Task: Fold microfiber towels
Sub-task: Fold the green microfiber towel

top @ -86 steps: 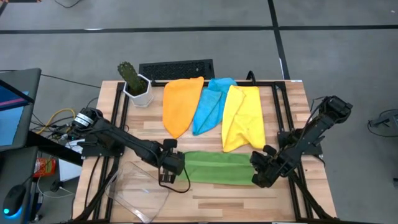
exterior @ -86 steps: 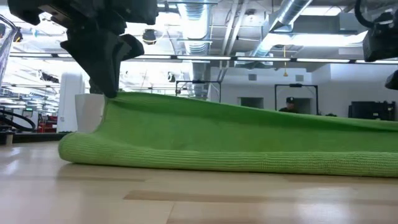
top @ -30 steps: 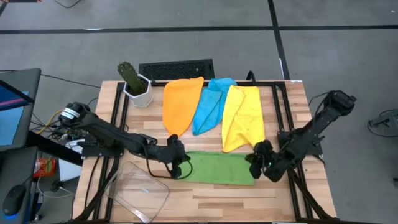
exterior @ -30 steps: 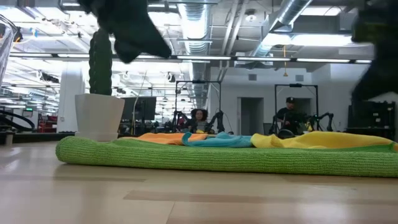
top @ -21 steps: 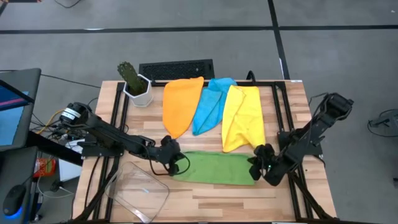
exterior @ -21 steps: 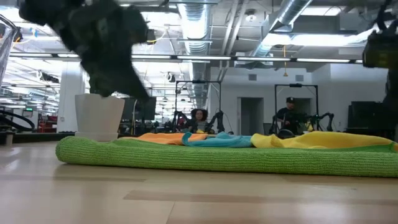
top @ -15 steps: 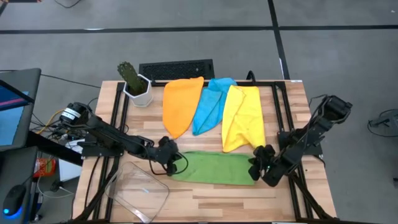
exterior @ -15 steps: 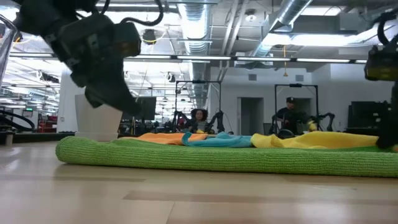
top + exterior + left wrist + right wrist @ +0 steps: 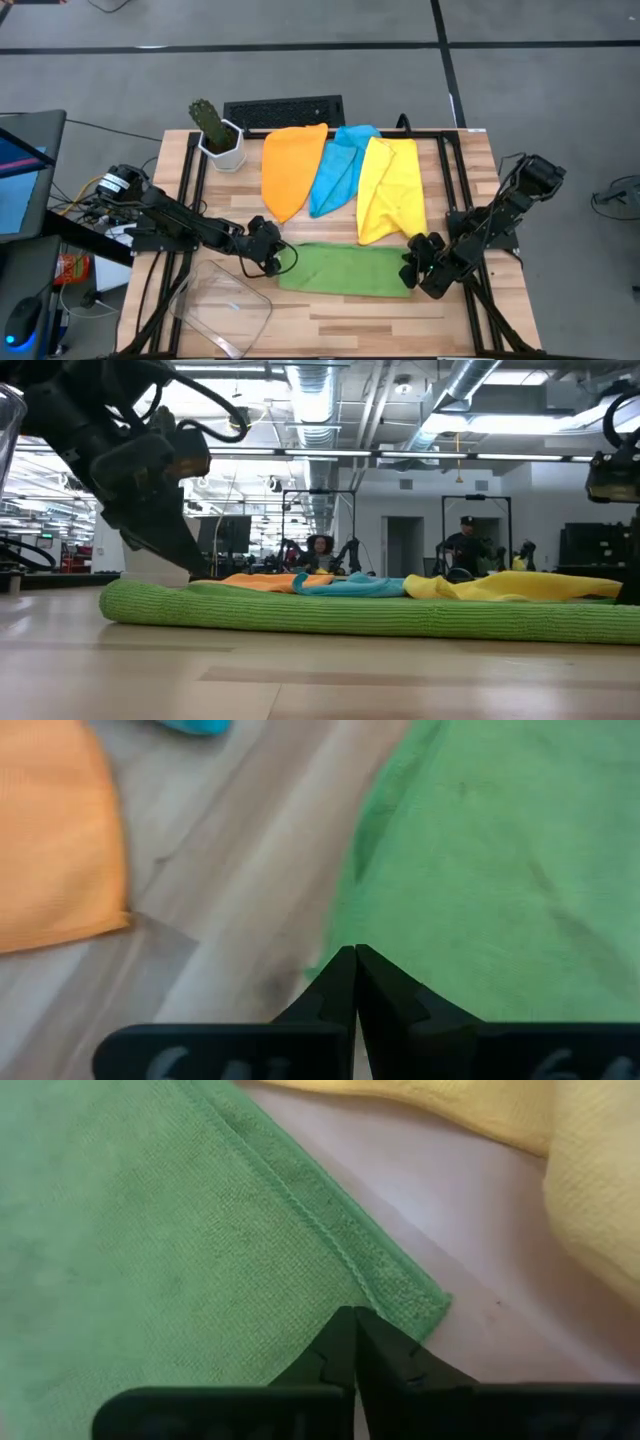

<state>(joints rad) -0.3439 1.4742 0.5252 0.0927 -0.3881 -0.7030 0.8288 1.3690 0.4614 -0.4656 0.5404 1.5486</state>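
- Your left gripper (image 9: 272, 254) sat at the folded green microfiber towel's (image 9: 345, 269) left end, jaws pressed together.
- Your right gripper (image 9: 413, 262) pinched that towel's right corner.

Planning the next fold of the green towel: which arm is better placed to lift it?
The right one: left end effector holds nothing at the green towel's left edge, right end effector pinches its right corner.
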